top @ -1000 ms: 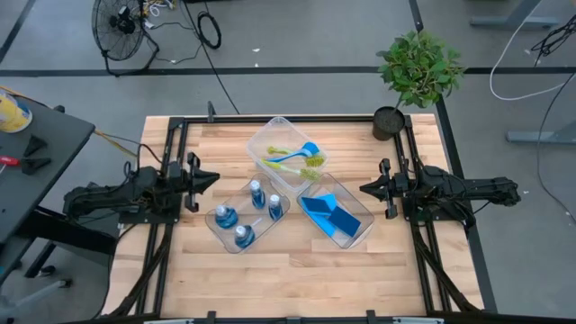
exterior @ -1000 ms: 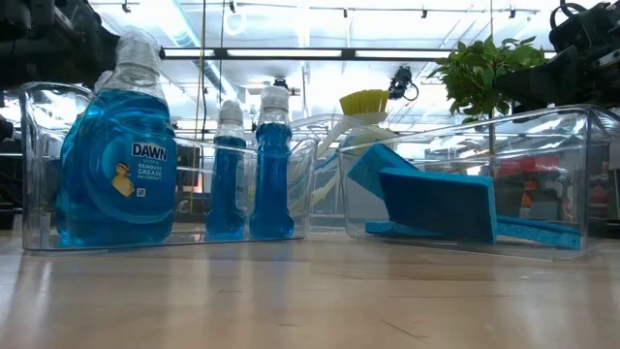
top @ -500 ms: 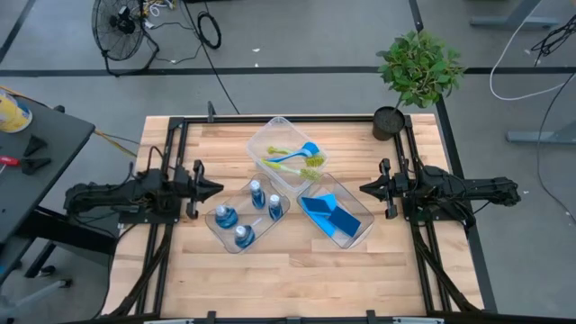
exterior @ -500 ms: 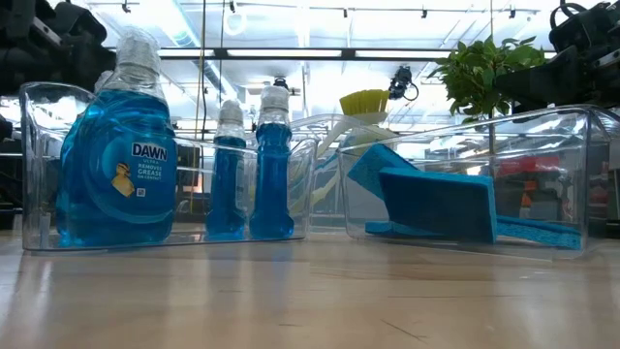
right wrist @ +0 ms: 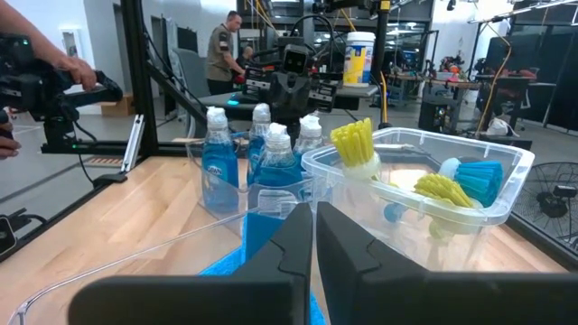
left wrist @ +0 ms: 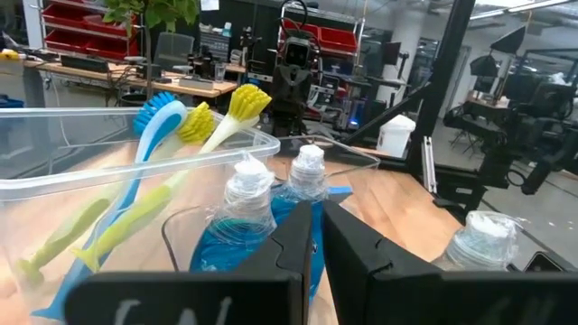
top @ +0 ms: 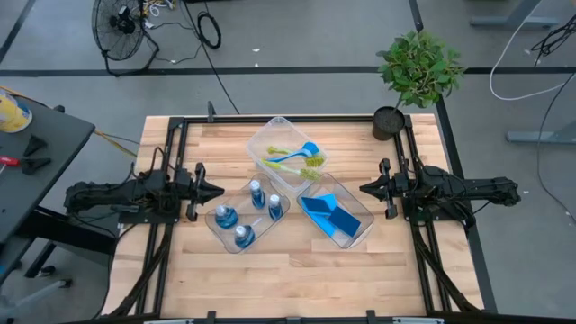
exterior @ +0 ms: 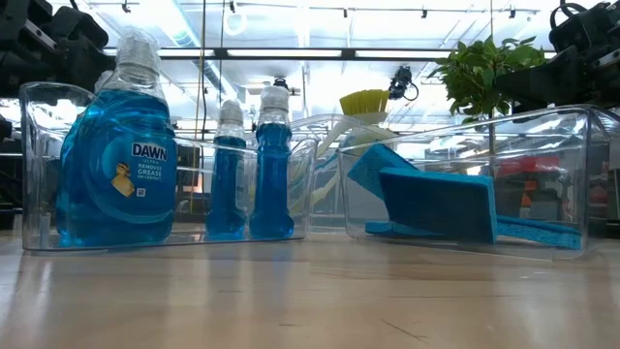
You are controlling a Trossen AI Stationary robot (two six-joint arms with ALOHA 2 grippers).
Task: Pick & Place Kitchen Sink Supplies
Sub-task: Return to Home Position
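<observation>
Bright, even overhead light on table [top: 297, 270], faint soft shadows by bins [top: 257, 222], low view backlit by ceiling strips [exterior: 320, 53], glow thru bottles [exterior: 116, 184], sheen on table, wrist views well lit.

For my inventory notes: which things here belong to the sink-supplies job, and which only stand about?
Job: soap bottles, sponges, dish brushes, clear bins.
Not the job: potted plant, fan on the floor.

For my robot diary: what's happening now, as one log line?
left fingers: shut, empty, left of bins | right fingers: shut, empty, right of bins | bottles, sponges, brushes: in bins
</observation>
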